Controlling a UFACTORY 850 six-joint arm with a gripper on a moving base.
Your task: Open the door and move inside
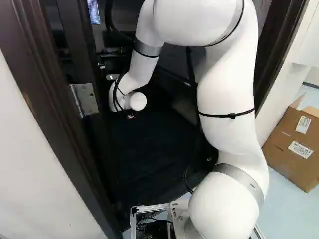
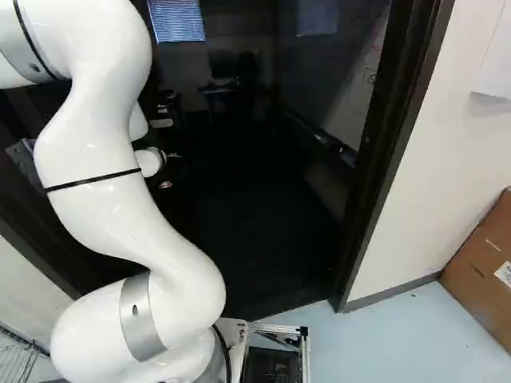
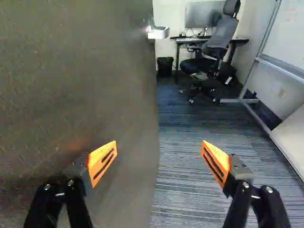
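Dark brown, the one door [image 3: 90,71] we face stands open, its one silver handle [image 3: 159,32] beyond our gripper [image 1: 130,115], whose two orange pads [image 3: 101,161] sit wide apart. Ahead we count one office chair [image 3: 222,35], one desk [image 3: 237,41], one monitor [image 3: 203,14].

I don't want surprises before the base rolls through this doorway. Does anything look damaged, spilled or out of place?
Nothing looks damaged or spilled. The door stands open, its handle apparently intact. Only the cardboard box looks untidy: it sits on the floor outside the door frame, flaps raised.
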